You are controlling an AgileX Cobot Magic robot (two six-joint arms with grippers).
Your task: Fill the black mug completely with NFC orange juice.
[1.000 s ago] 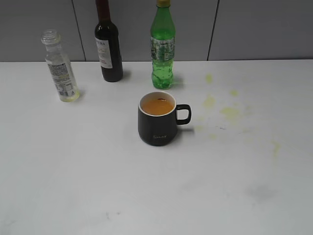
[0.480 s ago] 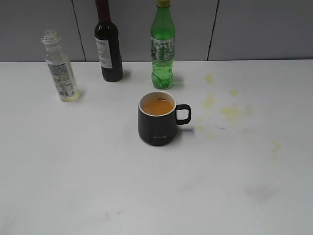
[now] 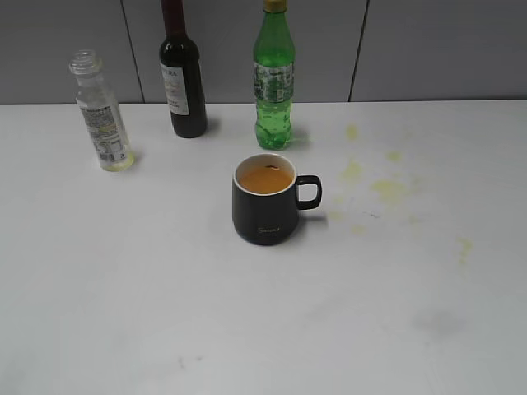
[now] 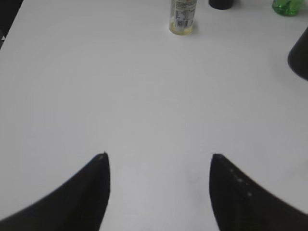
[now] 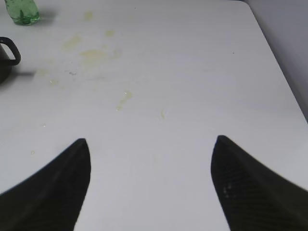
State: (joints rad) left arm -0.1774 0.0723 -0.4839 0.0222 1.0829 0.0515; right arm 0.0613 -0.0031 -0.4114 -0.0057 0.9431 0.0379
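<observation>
The black mug sits upright near the middle of the white worktop, handle pointing right, and there's orange juice inside it, the surface lying a little below the cream rim. Back left, well apart from the mug, stands the small clear juice bottle, capless, upright, with only a thin yellowish trace at its base. Behind the mug, against the grey wall, a dark wine bottle and a green plastic bottle stand side by side. Pale yellow stains dot the worktop to the right of the mug. From the left wrist, the left end effector hangs over bare worktop, fingers spread wide, nothing between them, the juice bottle far ahead at the top edge. Over on the right wrist, the right end effector is likewise spread and holding nothing, with the stains ahead and the mug's handle peeking in at the left edge.
</observation>
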